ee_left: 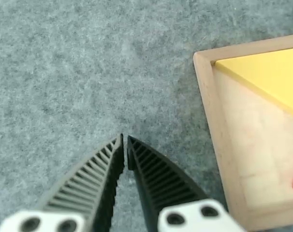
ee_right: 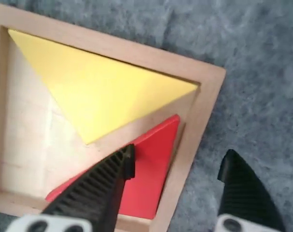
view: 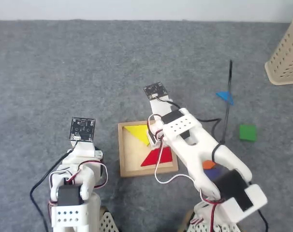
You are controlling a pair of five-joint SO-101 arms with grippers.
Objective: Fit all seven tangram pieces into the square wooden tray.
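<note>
1. While my right claw (ee_right: 180, 157) hangs over the wooden tray (ee_right: 204, 104), its jaws are spread wide and hold nothing. One finger is above the red triangle (ee_right: 151, 179), the other past the rim over the grey mat (ee_right: 262, 72).
2. The yellow triangle (ee_right: 103, 96) lies in the tray just ahead of that claw.
3. My left claw (ee_left: 124, 141) is pinched closed and empty, with the tray's corner just beside it.
4. The blue triangle (view: 225, 96), green square (view: 247, 132), orange piece (view: 209, 165) and purple piece (view: 214, 173) lie on the mat, outside the tray.
</note>
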